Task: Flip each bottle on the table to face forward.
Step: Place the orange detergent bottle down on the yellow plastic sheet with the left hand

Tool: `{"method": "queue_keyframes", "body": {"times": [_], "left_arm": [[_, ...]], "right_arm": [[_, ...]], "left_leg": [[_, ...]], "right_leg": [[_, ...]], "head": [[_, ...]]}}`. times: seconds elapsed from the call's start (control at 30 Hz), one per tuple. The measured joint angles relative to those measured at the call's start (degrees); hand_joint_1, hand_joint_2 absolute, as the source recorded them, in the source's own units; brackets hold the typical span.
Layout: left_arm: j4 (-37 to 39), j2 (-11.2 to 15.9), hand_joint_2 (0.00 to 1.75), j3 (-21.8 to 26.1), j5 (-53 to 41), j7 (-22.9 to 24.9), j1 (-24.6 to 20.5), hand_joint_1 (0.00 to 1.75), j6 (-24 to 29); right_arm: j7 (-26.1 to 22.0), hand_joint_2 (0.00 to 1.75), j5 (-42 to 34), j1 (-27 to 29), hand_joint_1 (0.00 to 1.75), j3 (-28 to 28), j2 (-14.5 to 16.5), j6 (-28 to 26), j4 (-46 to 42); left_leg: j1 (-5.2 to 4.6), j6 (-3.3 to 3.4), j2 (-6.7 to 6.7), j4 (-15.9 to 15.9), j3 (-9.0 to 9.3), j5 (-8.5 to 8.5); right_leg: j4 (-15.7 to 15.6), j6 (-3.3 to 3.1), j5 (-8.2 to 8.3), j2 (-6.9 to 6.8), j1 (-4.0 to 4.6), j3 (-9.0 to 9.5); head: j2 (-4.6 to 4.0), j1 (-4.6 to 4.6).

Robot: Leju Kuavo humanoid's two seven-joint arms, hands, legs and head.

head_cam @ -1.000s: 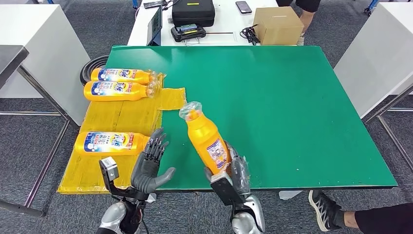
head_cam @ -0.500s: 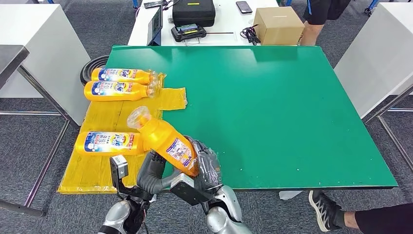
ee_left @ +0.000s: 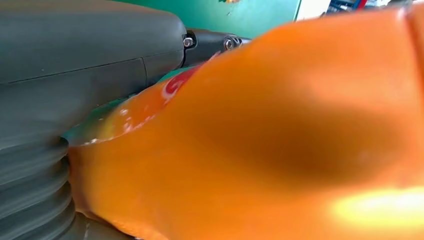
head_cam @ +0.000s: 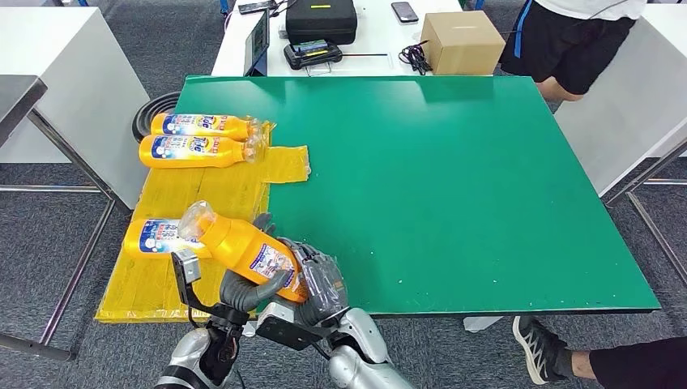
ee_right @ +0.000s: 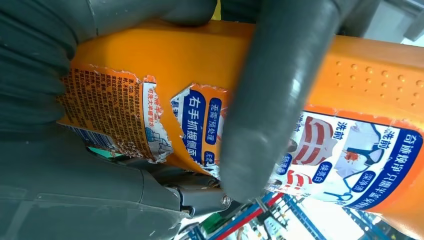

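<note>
We hold orange bottle [head_cam: 243, 250] above near-left table [head_cam: 486, 162] edge, cap tilted far-left, back label up. Our judgement: handover between hands to turn front label up. Right hand [head_cam: 317, 279] grips base end, fingers [ee_right: 270, 95] wrapped round body. Left hand [head_cam: 247, 290] cups bottle from below, thumb across label; firm grip we cannot tell. Three bottles [head_cam: 194, 138] lie label-up on yellow sheet [head_cam: 202, 194], far-left.

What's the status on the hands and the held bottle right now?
Right hand grips orange bottle at its base, tilted over yellow mat. Left hand cups it from below. Three bottles lie on mat, one right beneath.
</note>
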Motion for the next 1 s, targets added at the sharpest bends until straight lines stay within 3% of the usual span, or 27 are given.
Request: {"method": "queue_keyframes", "body": {"times": [0.6,0.63,0.73,0.77,1.0], "left_arm": [[0.51,0.02,1.75,2.75,7.05,0.96,-0.44,0.0,-3.47],[0.51,0.02,1.75,2.79,7.1,1.14,-0.44,0.2,-3.82],[0.51,0.03,1.75,2.83,7.05,1.54,-0.43,1.51,-5.42],[0.51,0.04,1.75,2.81,6.88,1.53,-0.43,1.75,-5.89],[0.51,0.2,1.75,2.54,5.85,1.13,-0.41,1.75,-6.99]], "right_arm": [[0.1,1.75,-1.28,-2.04,1.75,1.23,0.53,1.67,3.72],[0.14,1.75,-1.27,-2.05,1.75,1.24,0.53,1.68,3.76],[0.22,1.75,-1.26,-2.08,1.75,1.24,0.53,1.68,3.8],[0.28,1.75,-1.24,-2.11,1.75,1.24,0.53,1.68,3.8],[0.66,1.75,-1.03,-2.16,1.75,1.24,0.55,1.68,3.8]], "left_leg": [[0.0,0.0,0.02,0.01,-0.01,0.0],[0.0,0.0,0.02,0.01,-0.01,0.0],[0.0,0.0,0.02,0.01,-0.02,0.0],[0.0,0.0,0.02,0.01,-0.02,0.0],[0.0,0.0,0.02,0.01,-0.02,-0.01]], "right_leg": [[0.0,0.0,0.0,0.01,0.0,-0.04],[0.0,0.0,0.0,0.02,0.0,-0.04],[0.0,0.0,0.0,0.02,0.0,-0.04],[0.0,0.0,0.0,0.02,0.0,-0.04],[0.0,0.0,0.0,0.02,0.0,-0.05]], "head": [[0.0,0.0],[0.0,0.0],[0.0,-0.01],[0.0,-0.01],[0.0,-0.01]]}}
